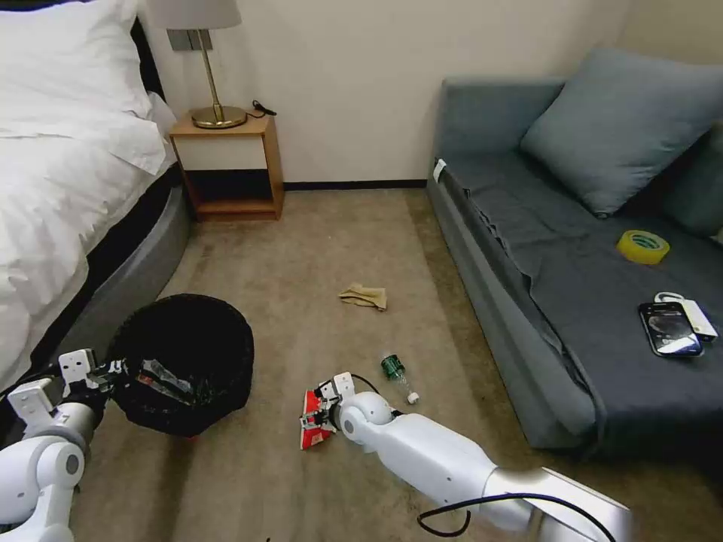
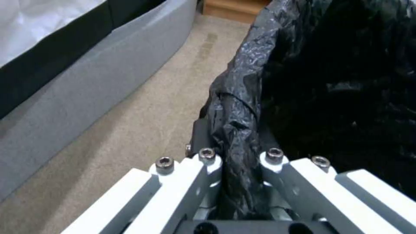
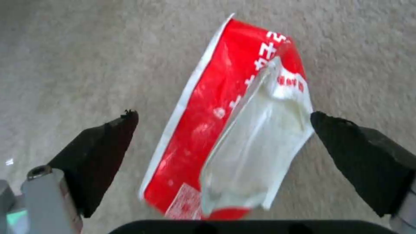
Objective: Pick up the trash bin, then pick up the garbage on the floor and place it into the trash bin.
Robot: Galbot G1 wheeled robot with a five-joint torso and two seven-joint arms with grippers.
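Note:
The trash bin (image 1: 188,354), lined with a crinkly black bag, is at my left with a bit of red at its base. My left gripper (image 1: 124,374) is shut on its near rim (image 2: 236,130), the bag pinched between the fingers (image 2: 208,156). A shiny dark item lies inside the bin. A red-and-white wrapper (image 1: 307,435) lies on the carpet, and my right gripper (image 1: 316,414) hovers just over it. That gripper (image 3: 223,114) is open, one dark fingertip on each side of the wrapper (image 3: 203,130). A green bottle (image 1: 394,369) and a crumpled tan paper (image 1: 364,296) lie farther out.
A white bed (image 1: 53,188) runs along the left, with a wooden nightstand (image 1: 226,162) and a lamp (image 1: 215,75) behind it. A grey sofa (image 1: 572,301) on the right carries a yellow tape roll (image 1: 642,246), a phone (image 1: 669,329) and a charger. Carpet lies between them.

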